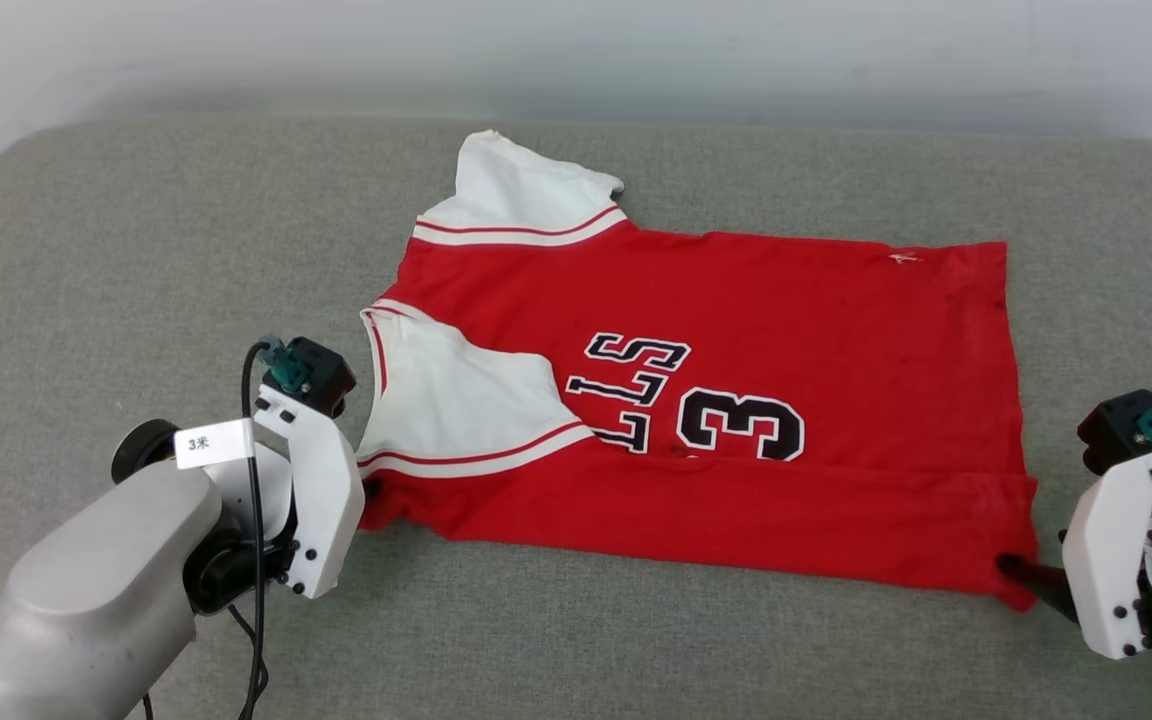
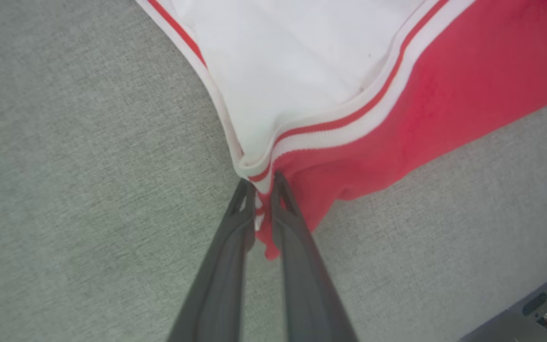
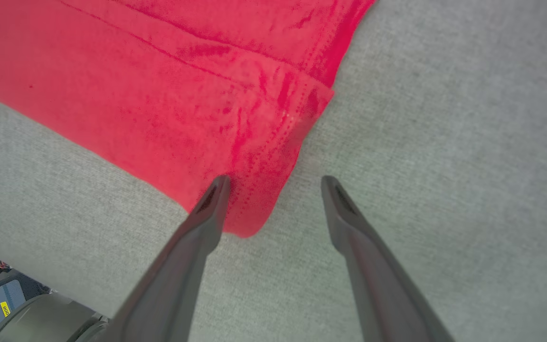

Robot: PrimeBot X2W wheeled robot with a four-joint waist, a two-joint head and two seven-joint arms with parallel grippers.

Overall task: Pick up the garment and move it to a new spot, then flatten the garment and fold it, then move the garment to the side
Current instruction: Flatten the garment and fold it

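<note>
The red jersey point(image 1: 736, 330) lies spread on the grey cushion point(image 1: 136, 250), one white sleeve point(image 2: 278, 71) folded over its front. The left gripper point(image 2: 263, 180) pinches the jersey's near shoulder edge. The right gripper point(image 3: 276, 179), jaws apart, straddles its near hem corner.

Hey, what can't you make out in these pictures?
Head view: black lettering on the red jersey with white sleeves, partly covered by its folded-over sleeve.
Left wrist view: how much cloth the shut left claw holds, hidden between its fingers.
Right wrist view: grey gear at lower left, blurred and cut by the edge.
</note>
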